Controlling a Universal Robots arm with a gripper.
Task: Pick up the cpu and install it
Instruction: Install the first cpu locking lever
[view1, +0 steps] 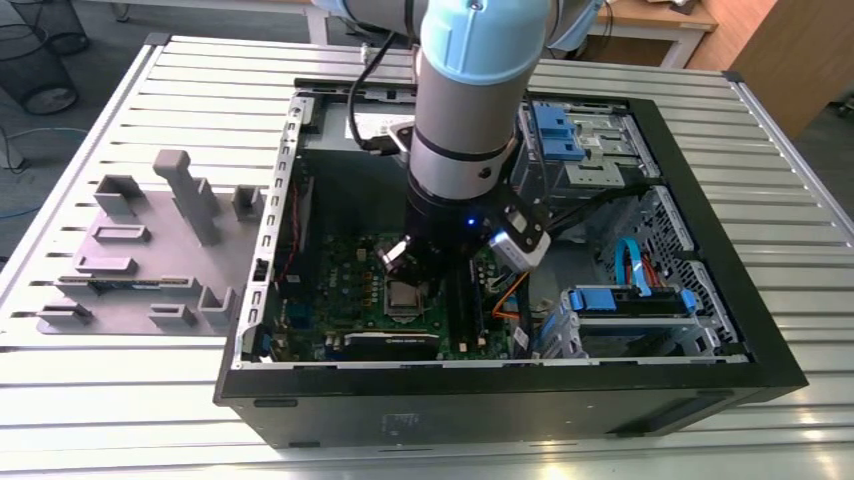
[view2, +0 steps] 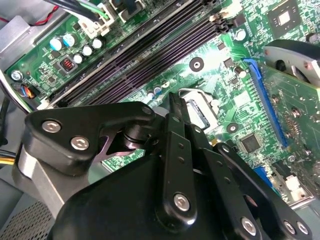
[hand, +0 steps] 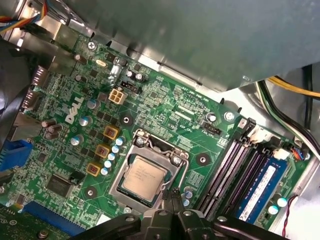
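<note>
the cpu (hand: 144, 180) lies flat inside the socket frame (hand: 150, 175) on the green motherboard (hand: 165, 105), its silver-grey top facing up; in the exterior view it shows as a small pale square (view1: 404, 295) just below the arm's wrist. the pincer (hand: 172, 196) hangs close above one edge of the socket, and in the first wrist view its two thin black fingertips (hand: 176, 195) stand together with almost no gap between them and with nothing held there; they do not touch the cpu as far as i can see. in the second wrist view the same pincer (view2: 172, 102) points down to the metal frame of the socket (view2: 197, 110), and the black links of the fingers cover part of the cpu itself. beside the socket run the long dark memory slots (hand: 235, 170), and one blue memory module (hand: 262, 192) stands in the outer slot. small round capacitors (hand: 112, 152) sit on the other side of the frame. the motherboard is mounted in an open black computer case (view1: 667, 390) that lies on its side on the slatted metal table (view1: 200, 100). the grey and blue robot arm (view1: 467, 90) reaches down into the case from above. at the exterior view's left, outside the case, a set of matte grey fixture blocks (view1: 147, 250) rests on the table.
</note>
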